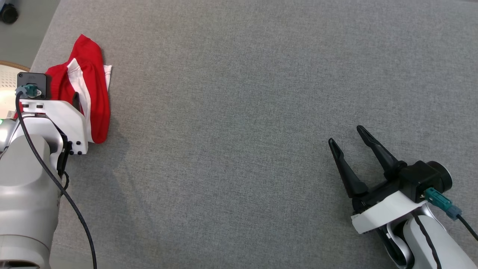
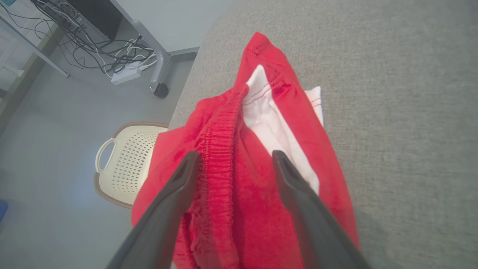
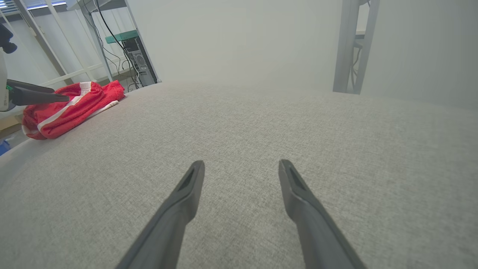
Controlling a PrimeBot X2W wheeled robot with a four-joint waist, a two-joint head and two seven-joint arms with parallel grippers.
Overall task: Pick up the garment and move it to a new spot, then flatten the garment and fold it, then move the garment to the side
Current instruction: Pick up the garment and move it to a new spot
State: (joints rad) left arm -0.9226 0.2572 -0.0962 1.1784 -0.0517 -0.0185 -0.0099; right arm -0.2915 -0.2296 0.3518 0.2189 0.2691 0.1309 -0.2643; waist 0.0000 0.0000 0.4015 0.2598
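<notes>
We see our left tool (image 2: pixel 235 158) wide open over the red garment (image 2: pixel 261 157); our right tool (image 1: pixel 349 138) open above the bench (image 1: pixel 239 112).

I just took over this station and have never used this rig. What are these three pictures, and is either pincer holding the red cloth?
It is a two-armed robot at a grey fabric surface. The head view looks down from its head. The other two come from cameras on each wrist, looking along that arm's two dark fingers.

A crumpled red garment with white stripes lies at the surface's left edge, above a cream basket on the floor.

The left pincer is open, its fingers straddling the elastic waistband; nothing is gripped yet. The right pincer is open too, over bare fabric, holding nothing.
</notes>
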